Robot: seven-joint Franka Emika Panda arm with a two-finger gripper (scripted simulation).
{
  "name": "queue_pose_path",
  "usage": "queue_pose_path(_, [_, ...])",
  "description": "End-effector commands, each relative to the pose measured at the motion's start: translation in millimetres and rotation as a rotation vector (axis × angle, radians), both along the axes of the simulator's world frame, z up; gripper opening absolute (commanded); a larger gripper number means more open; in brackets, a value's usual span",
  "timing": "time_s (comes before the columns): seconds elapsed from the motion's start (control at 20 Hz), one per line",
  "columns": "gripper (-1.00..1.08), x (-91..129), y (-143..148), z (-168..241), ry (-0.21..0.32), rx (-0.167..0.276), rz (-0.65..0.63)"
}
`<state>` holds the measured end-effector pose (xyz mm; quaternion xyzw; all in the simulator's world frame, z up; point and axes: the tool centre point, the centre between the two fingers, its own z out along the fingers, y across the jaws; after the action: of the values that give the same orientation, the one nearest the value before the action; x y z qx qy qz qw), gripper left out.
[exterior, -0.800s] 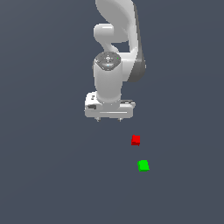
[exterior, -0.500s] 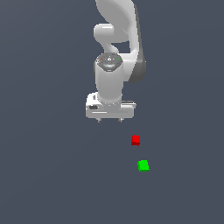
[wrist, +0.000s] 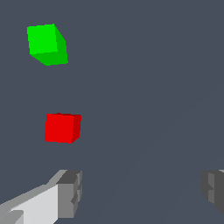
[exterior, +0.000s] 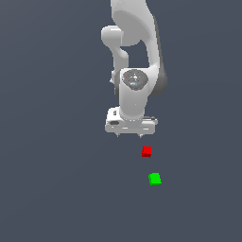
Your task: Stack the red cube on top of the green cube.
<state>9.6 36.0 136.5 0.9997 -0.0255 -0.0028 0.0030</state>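
Lower now than a moment ago, my gripper hangs mid-frame in the exterior view, smooth white, fingers spread and empty. Just below-right sits the red cube, the green cube beneath it, apart. Wrist view: matte, flat-faced red cube and green cube; grey ridged pads wide apart.
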Motion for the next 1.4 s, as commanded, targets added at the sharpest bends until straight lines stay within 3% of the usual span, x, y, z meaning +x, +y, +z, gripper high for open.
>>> queue_pose_path(0.0, [1.00,3.2,19.4,-13.4,-0.001,0.002,-0.016])
queue_pose_path(0.3, [1.00,14.3,63.2,-44.3,-0.004,0.004,-0.057])
queue_pose_path(0.6, [1.00,23.0,88.7,-62.2,-0.006,0.005,-0.081])
queue_pose_path(1.35, [1.00,25.3,94.9,-89.0,-0.005,0.006,-0.086])
